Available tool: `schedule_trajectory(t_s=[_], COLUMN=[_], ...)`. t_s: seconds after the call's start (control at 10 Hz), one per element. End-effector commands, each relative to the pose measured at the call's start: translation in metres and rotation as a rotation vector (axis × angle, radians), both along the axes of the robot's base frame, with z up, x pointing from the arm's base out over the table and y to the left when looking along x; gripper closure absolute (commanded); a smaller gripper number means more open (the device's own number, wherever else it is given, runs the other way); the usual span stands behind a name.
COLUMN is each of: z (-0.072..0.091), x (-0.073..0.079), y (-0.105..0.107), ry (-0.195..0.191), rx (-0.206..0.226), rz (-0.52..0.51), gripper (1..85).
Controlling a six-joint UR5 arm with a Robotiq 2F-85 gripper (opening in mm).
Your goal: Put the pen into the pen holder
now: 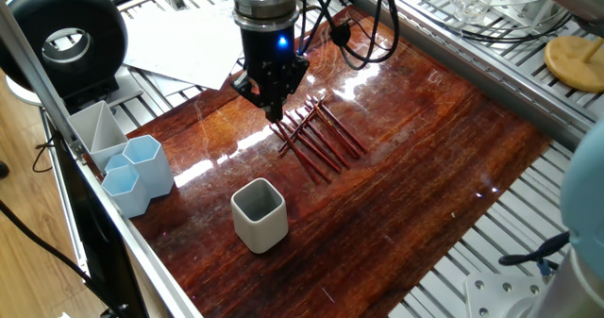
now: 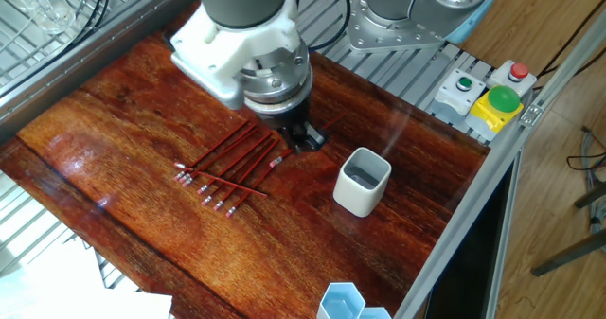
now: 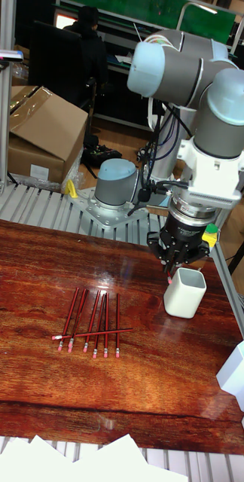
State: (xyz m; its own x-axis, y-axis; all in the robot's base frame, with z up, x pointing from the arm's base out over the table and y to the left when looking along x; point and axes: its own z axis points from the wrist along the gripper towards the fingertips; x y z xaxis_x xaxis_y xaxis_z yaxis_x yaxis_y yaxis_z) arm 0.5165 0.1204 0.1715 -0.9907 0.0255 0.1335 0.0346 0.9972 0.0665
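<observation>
Now the black two-finger claw hangs well above the glossy red-brown wooden table, pointing straight down, and a small blue light shines on its body. Its fingers stand close together. In the tall fixed view a small pink-red tip shows just under them, and the claw grasps a pen.

The other thin dark red pens lie flat on the table just beside the claw, on the side away from the cup. Most of them lie parallel, and one lies across the others.

The off-white rounded-square pen holder with thick walls and a grey inside stands upright on the other side of the claw, near it. In the tall fixed view the claw is just beside the rim of the holder, not above its opening.

Farther from the claw than the holder, at the table edge, stand two pale blue hexagonal cups and a grey tray.
</observation>
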Motion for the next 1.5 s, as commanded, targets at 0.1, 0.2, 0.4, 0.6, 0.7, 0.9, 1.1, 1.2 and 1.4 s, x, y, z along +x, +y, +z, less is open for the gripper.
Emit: schedule_trajectory(t_s=[0.1, 0.2, 0.4, 0.6, 0.7, 0.9, 1.1, 1.2, 1.4], z=[0.003, 0.031, 0.075, 0.086, 0.087, 0.095, 0.096, 0.096, 0.097], x=[-0.005, -0.021, -0.036, -0.017, -0.002, 0.028, 0.034, 0.035, 0.034], y=[0.004, 0.010, 0.040, 0.074, 0.090, 0.110, 0.115, 0.115, 0.121], ry=[0.011, 0.052, 0.074, -0.010, -0.078, -0.244, -0.305, -0.325, -0.361], rx=[0.020, 0.010, 0.009, 0.031, 0.047, 0.082, 0.062, 0.048, 0.069], rz=[0.075, 0.063, 0.030, 0.035, 0.048, 0.113, 0.140, 0.148, 0.150], gripper=[84.7, 84.7, 84.7, 84.7, 84.7, 84.7, 84.7, 84.7, 84.7])
